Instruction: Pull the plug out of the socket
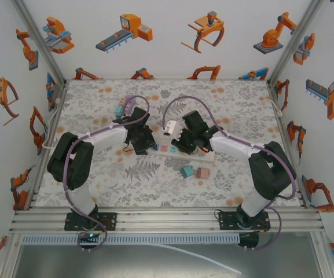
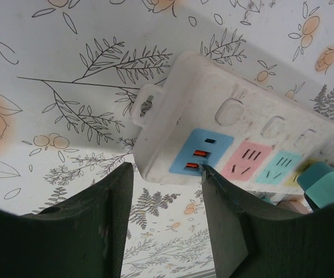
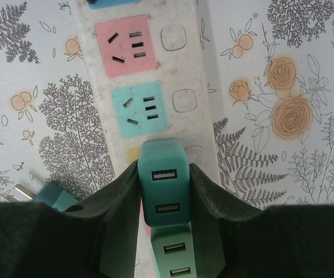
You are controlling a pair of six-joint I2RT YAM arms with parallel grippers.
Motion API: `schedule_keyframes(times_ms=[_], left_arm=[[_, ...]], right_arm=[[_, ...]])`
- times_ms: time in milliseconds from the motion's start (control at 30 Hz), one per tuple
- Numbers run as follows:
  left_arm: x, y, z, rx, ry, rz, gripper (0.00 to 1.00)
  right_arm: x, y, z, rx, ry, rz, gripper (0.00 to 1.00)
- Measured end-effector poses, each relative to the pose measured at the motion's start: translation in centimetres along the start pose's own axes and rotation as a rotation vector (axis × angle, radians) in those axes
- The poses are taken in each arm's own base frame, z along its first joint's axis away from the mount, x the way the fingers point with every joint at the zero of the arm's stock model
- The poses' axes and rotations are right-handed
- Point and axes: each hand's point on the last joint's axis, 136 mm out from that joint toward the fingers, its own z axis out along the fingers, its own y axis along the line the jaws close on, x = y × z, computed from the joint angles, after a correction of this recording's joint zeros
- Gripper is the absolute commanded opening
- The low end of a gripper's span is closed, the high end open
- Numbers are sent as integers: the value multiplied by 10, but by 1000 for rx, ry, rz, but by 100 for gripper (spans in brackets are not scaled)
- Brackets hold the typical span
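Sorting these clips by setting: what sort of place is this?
Probably a robot test cell in a lab: an aluminium frame rail along the near edge, wall panels printed with robot-arm cartoons, and a floral-covered table where the right gripper clamps a teal USB charger on a power strip.

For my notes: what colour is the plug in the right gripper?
Teal plug, best in the right wrist view.

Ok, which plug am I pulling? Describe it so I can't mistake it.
Find the white power strip lying on the floral mat; follow it past the pink socket and the teal socket. The plug is the teal block with two USB slots, clamped in the right end effector, unlike the loose teal plug lying off the strip.
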Motion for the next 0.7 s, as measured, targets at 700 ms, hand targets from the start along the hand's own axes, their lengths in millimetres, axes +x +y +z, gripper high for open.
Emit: schedule_keyframes(times_ms=[700], left_arm=[[-3, 12, -11, -65, -39, 8, 56]], right_arm=[[-106, -27, -116, 222, -426, 10, 17]])
